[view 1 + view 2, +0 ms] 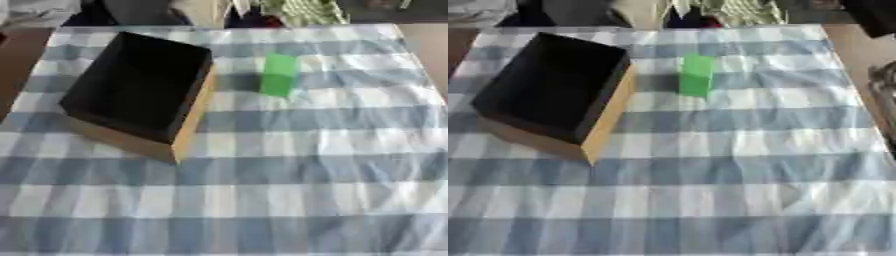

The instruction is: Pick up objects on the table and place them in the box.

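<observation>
We see a blue-and-white checked tablecloth (289, 170) covering the table. On it sits an open cardboard box with a dark interior (140, 82), skewed, ready to receive. Just beside it stands a small green block (279, 75), untouched. Neither hand shows, so finger states are unknowable.

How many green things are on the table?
1. The green block sits on the checked cloth, just right of the box and apart from it. The box's dark inside looks empty, though something could hide there.
</observation>
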`<state>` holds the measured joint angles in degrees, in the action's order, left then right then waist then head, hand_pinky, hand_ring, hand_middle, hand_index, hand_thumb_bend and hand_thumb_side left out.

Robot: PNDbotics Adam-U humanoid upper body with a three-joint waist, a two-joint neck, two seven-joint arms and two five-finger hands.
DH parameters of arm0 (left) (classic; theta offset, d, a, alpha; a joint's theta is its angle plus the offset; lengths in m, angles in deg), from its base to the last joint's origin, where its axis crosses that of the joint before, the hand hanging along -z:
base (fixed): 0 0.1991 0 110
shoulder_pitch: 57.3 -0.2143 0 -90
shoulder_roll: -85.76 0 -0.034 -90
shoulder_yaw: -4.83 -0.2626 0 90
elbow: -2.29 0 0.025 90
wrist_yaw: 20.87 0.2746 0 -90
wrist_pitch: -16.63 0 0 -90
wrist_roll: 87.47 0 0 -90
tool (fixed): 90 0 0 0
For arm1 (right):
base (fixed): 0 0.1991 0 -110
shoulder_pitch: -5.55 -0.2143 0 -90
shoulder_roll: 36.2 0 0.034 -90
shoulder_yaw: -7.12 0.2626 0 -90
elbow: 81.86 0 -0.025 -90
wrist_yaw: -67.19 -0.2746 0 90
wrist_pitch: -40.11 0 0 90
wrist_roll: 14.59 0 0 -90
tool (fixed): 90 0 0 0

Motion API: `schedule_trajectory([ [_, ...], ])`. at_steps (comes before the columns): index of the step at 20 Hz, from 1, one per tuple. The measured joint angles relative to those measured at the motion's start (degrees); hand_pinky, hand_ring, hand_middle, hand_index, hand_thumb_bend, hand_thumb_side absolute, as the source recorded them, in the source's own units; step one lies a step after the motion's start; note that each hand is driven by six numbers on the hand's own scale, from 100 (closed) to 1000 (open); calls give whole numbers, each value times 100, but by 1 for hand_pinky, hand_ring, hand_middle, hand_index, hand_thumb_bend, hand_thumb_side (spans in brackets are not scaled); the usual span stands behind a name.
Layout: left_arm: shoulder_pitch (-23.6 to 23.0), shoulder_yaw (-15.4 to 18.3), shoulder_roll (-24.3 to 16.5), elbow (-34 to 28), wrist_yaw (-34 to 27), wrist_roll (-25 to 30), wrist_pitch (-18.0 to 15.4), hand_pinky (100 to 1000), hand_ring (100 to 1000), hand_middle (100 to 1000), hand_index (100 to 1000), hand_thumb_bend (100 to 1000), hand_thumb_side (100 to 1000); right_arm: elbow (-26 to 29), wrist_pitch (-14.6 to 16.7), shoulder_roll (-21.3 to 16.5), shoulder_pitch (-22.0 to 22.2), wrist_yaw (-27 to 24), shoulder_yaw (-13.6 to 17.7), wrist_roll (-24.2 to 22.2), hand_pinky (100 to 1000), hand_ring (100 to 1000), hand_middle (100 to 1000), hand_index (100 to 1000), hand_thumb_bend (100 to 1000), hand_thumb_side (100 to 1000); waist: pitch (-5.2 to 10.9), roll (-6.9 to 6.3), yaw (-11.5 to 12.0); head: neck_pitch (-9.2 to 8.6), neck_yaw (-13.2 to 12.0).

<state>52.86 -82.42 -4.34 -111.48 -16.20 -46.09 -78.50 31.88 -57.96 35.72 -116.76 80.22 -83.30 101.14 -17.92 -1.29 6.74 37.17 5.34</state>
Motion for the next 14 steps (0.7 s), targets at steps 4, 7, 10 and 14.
schedule_trajectory([
  [4,0,0,0,0,0,0,0,608,717,579,716,291,389,0,-13,0,0,1,0,-13,840,835,732,851,100,445,1,-1,0,0,-1],
  [7,0,0,0,0,0,0,0,608,716,579,716,291,389,0,-50,0,-1,3,-1,-47,842,837,734,850,100,437,10,0,-4,0,-1],
  [10,0,0,0,0,0,0,0,609,716,579,716,291,389,0,-206,-64,-115,29,-75,-173,847,841,741,850,100,409,35,7,-7,2,-1],
  [14,0,-1,0,0,0,7,5,609,716,579,716,291,389,0,-949,-444,-507,115,-359,-815,859,857,768,861,100,282,107,44,-8,15,7],
])
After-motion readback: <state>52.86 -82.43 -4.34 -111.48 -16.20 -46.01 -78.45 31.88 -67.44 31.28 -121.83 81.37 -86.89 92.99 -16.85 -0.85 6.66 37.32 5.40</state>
